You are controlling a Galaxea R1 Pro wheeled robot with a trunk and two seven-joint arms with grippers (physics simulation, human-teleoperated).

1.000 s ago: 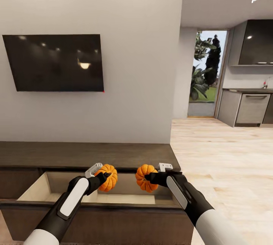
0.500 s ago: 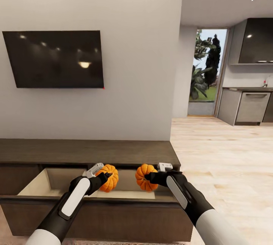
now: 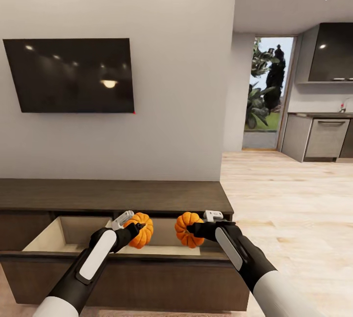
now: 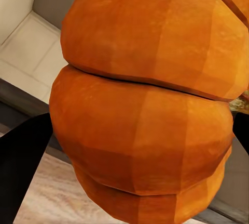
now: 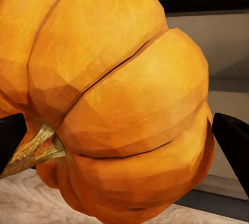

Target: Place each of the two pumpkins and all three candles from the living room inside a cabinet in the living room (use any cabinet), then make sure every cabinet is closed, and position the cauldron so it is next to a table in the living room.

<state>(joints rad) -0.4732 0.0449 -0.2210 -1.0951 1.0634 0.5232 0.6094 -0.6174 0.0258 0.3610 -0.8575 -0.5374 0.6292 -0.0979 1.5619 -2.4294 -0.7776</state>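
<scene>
1. Left claw is clamped on one pumpkin; in the left wrist view the orange ribs bulge between the two dark fingers, so I read the grip as firm.
2. Right claw is likewise closed around the second pumpkin; in the right wrist view its stem sticks out sideways beside one finger, so this one is held on its side.
3. Both pumpkins hang in the air over the pulled-out drawer of the cabinet, near each other but apart, neither touching the pale drawer floor as far as I can tell.
4. I judge the step in hand to be the drop-off of the two pumpkins: both are carried to the cabinet and lined up above the opening, not yet let go.
5. Next I would need to lower each arm until its pumpkin sits inside the drawer walls, then spread the claw and lift clear without dragging the fruit back out.
6. I'd watch the front edge of the drawer: the forearms cross just above it, so a steep descent could knock it.
7. Beyond the cabinet I see the wall-mounted television and, further off, the kitchen. Candles, cauldron and closing the drawer are all work I take as outstanding.
</scene>
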